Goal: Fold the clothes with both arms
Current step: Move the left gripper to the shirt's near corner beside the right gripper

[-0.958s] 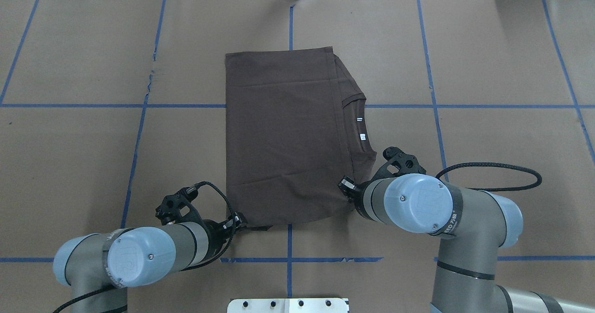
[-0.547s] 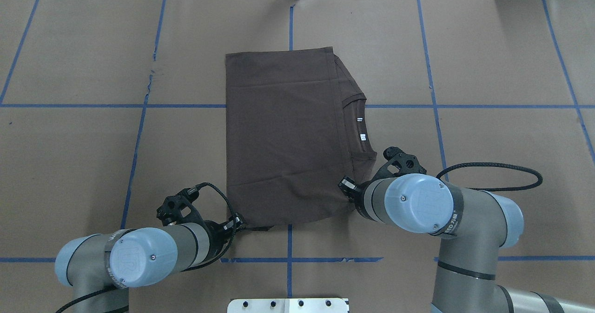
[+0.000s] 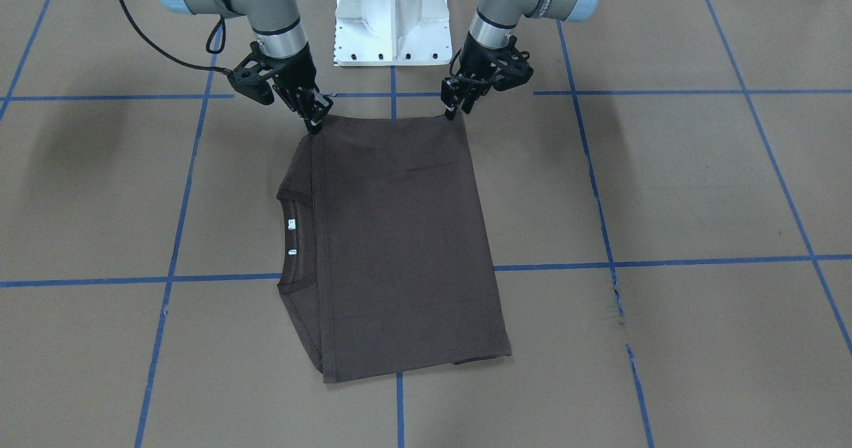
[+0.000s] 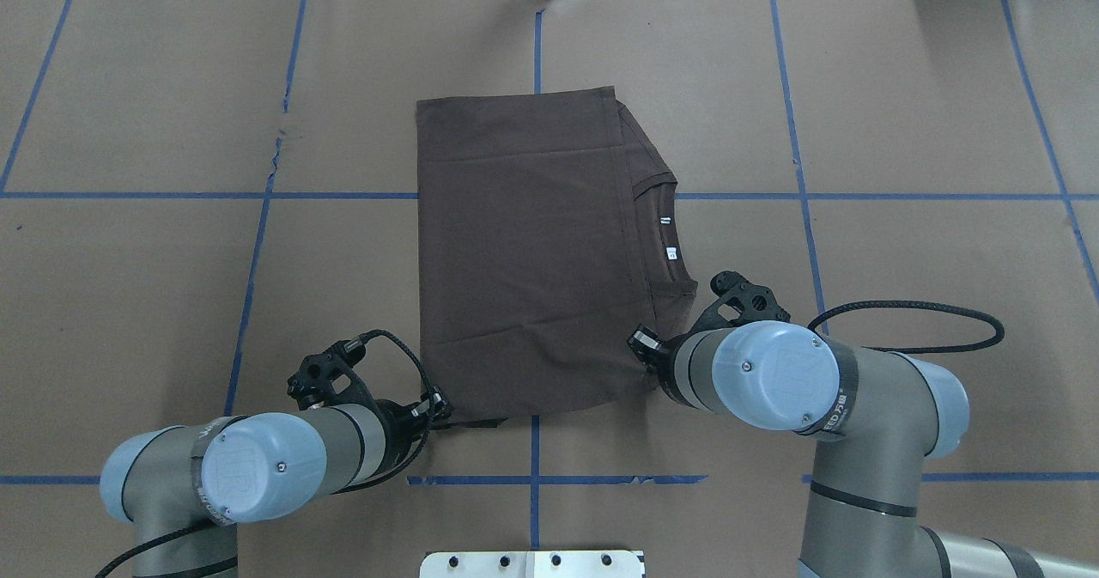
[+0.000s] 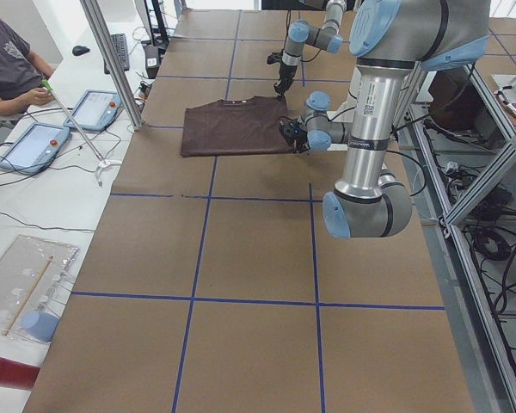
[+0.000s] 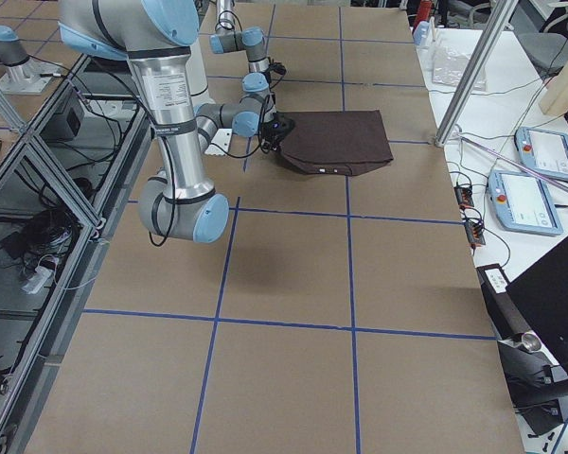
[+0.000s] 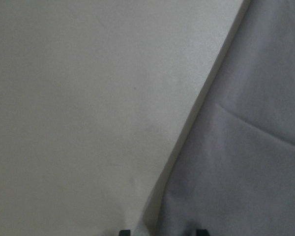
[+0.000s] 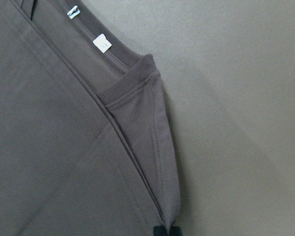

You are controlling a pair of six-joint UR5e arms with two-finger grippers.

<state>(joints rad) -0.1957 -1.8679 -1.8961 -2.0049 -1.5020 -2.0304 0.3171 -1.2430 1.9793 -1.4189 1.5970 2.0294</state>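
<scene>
Nearby, white pedestal (image 3: 389,15); right pincer (image 3: 313,126) clamped on T-shirt (image 3: 399,235) corner; left pincer (image 3: 455,112) seemingly apart, straddling hem.

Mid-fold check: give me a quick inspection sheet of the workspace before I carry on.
Surface: brown paper table with a blue tape grid; small break in the tape.
Job's things: T-shirt lying flat, partly folded, white tags showing on the robot's right side.
Clutter: nothing seen.
Pincers: left pincer at one near corner of the shirt, fingertips apart in the wrist view, astride the cloth's edge; right pincer shut on the other near corner.
Cables: black cable loops from the right arm's wrist, above the table, apart from the shirt.
Surroundings: white pedestal; a person seated by tablets off the table's end.
</scene>
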